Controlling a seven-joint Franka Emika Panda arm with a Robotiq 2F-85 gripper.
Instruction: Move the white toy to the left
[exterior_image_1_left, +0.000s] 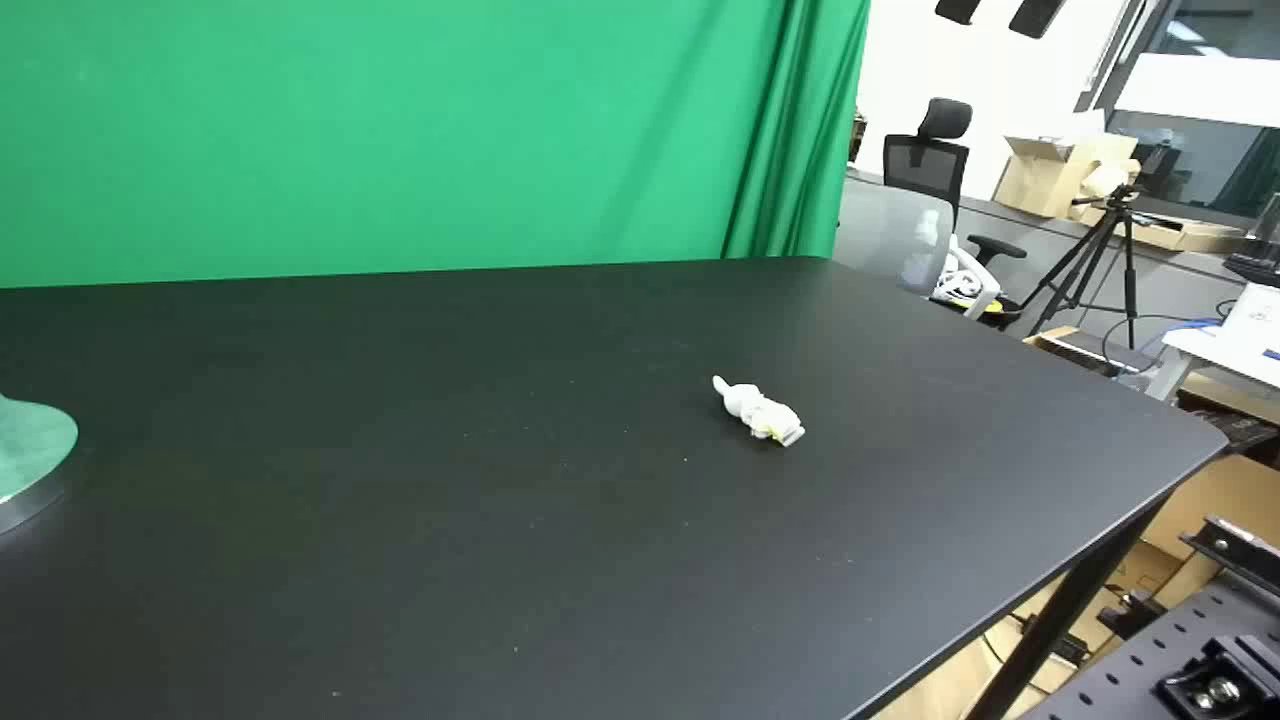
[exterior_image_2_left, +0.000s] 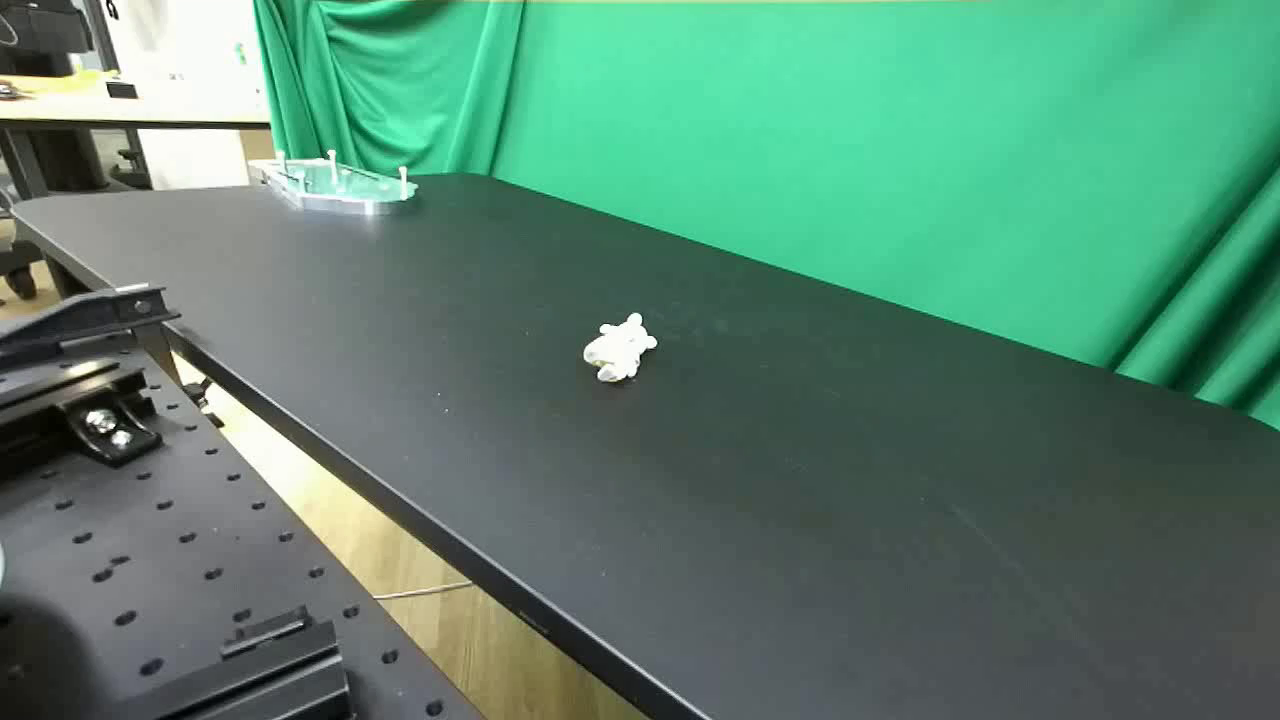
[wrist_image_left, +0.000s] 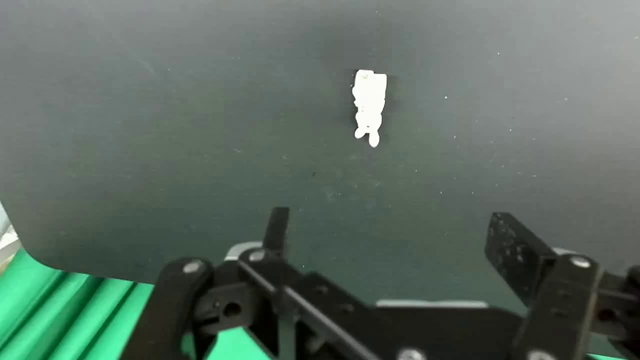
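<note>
On the black table (exterior_image_1_left: 540, 480) lies the white toy (wrist_image_left: 370, 100), clear of the widely spread, empty jaws.

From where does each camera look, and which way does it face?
In an exterior view: from above, across the table to curtain and chair; no arm recognizable.
In an exterior view: from above, toward curtain, clear plate upper left; no arm recognizable.
Wrist view: above the table, facing down at the toy; open gripper at bottom.
Both exterior views share table, toy, curtain.

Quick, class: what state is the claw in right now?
Claw: open, holding nothing; the white toy lies apart from it.
</note>
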